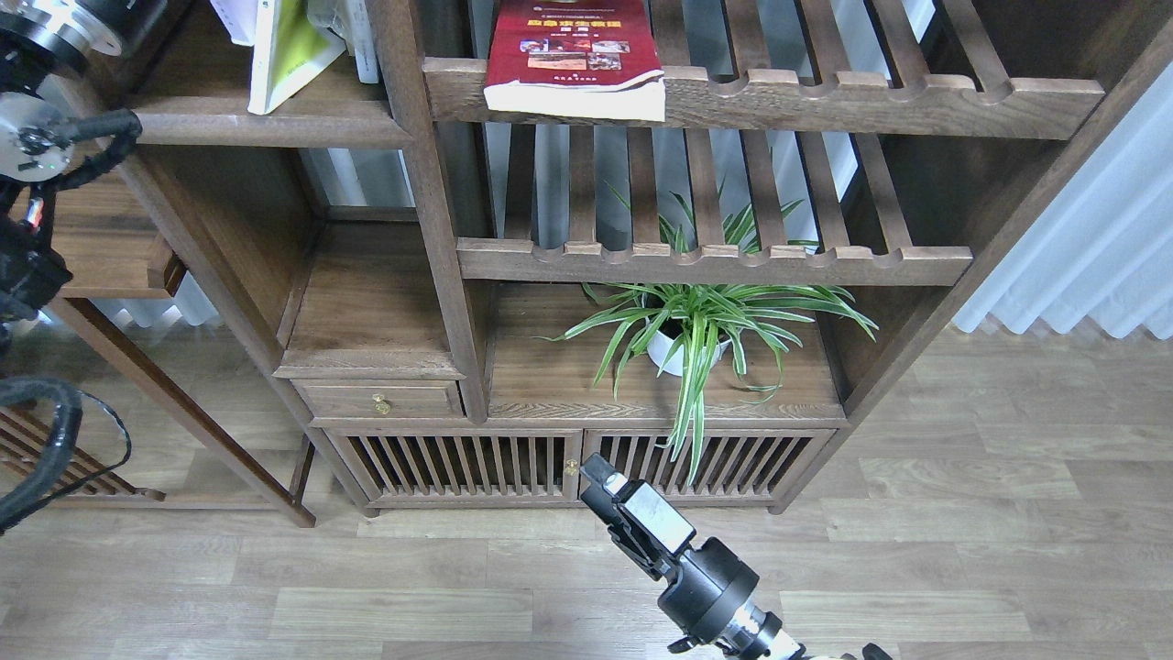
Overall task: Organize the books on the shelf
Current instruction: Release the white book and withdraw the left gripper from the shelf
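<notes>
The dark red book with photos lies flat on the upper slatted rack, its white page edge overhanging the notched front rail. The yellow-green book stands leaning on the solid dark wood shelf at the upper left. Pale books show beside it, one to its left and one to its right, both cut off by the top edge. My right gripper is low, in front of the cabinet's slatted doors, empty and far below the books; its fingers cannot be told apart. Only thick parts of my left arm show at the left edge.
A spider plant in a white pot stands on the lower solid board, its leaves reaching up through the lower slatted rack. A small drawer with a brass knob sits at the lower left. White curtains hang at the right, above wood flooring.
</notes>
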You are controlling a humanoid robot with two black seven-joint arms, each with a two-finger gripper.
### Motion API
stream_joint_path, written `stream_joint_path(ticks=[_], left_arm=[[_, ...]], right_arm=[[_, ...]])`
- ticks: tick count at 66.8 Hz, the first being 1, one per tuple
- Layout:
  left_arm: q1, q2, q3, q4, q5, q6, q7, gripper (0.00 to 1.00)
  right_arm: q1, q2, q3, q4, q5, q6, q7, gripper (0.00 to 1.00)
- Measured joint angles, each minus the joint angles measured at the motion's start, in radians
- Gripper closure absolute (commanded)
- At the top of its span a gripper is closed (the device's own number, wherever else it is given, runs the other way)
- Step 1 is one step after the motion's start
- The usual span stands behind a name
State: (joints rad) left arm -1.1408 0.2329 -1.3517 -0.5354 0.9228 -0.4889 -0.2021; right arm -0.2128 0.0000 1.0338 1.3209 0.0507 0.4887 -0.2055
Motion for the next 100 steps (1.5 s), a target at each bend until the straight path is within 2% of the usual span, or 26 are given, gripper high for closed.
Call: stream_joint_path(ticks=[5,14,22,66,79,83,93,100], left_arm=[[0.001,-0.006,0.000,0.010,-0.001,0.000,-0.013,1.00],[0.001,-0.024,0.000,0.039,-0.001,0.000,-0.062,1.00],[0.001,-0.029,0.000,0.043,-0.001,0.000,-0.077,0.99],[-0.002,-0.015,0.066,0.073,-0.016,0.000,-0.084,0.96],[-0.018,-0.014,0.087,0.085,-0.016,0.000,-0.083,0.78],[-0.019,-0.014,0.098,0.085,-0.016,0.000,-0.083,0.62],[-0.015,-0.011,0.110,0.082,-0.018,0.000,-0.093,0.41],[-0.008,0.023,0.120,0.072,-0.018,0.000,-0.121,0.22]], right_arm=[[0.000,0.000,0.004,0.000,0.000,0.000,0.000,0.00],[0.000,0.000,0.005,0.000,0.000,0.000,-0.001,0.00],[0.000,0.000,0.006,0.000,0.000,0.000,-0.001,0.00],[0.000,0.000,0.006,-0.002,0.000,0.000,0.000,0.00],[0.000,0.000,0.006,-0.002,0.000,0.000,0.000,0.00],[0.000,0.000,0.006,-0.002,0.000,0.000,0.000,0.00],[0.000,0.000,0.006,-0.002,0.000,0.000,0.000,0.00],[0.000,0.000,0.006,-0.002,0.000,0.000,0.000,0.00]])
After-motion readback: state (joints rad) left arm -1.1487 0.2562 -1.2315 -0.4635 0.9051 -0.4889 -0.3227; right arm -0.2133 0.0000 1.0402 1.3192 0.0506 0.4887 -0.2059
